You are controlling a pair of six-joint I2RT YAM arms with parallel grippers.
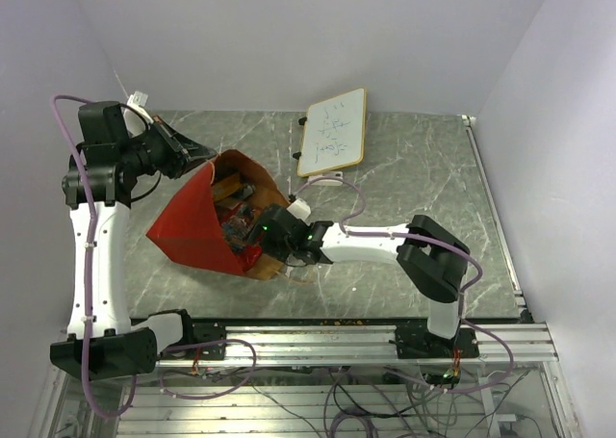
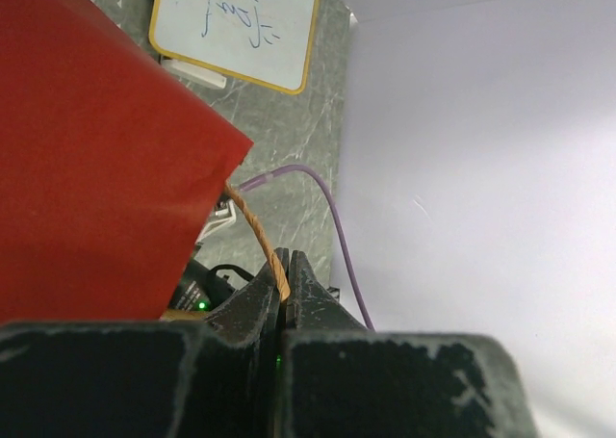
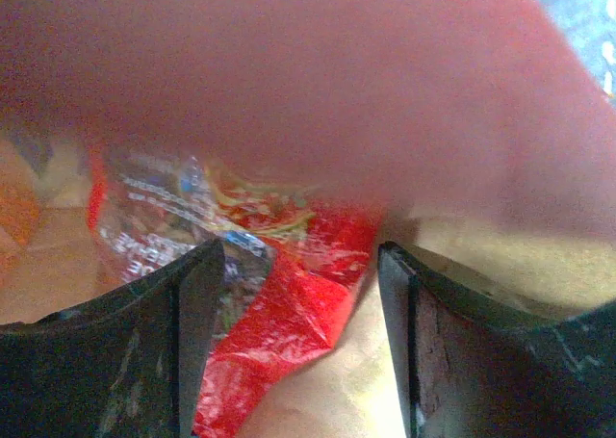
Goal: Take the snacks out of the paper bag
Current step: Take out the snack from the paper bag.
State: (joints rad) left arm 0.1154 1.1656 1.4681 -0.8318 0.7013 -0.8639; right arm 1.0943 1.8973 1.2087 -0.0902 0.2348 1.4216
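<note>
The paper bag (image 1: 192,228) lies tilted on the table, red outside and brown inside, with its mouth facing right. My left gripper (image 1: 195,152) is at the bag's upper rim. In the left wrist view it (image 2: 285,282) is shut on the bag's twisted paper handle (image 2: 252,228), beside the red bag wall (image 2: 96,168). My right gripper (image 1: 262,234) reaches into the bag's mouth. In the right wrist view it (image 3: 300,265) stands open, and a red crinkly packet (image 3: 289,303) of the snacks lies between its fingers, nearer the left one. Wrappers of the snacks (image 1: 236,224) show dimly inside.
A small whiteboard (image 1: 334,130) with a yellow frame lies at the back of the table, right of the bag. An aluminium rail (image 1: 337,342) runs along the near edge. White walls close in on the back and both sides. Purple cables run along my arms, above the marbled tabletop.
</note>
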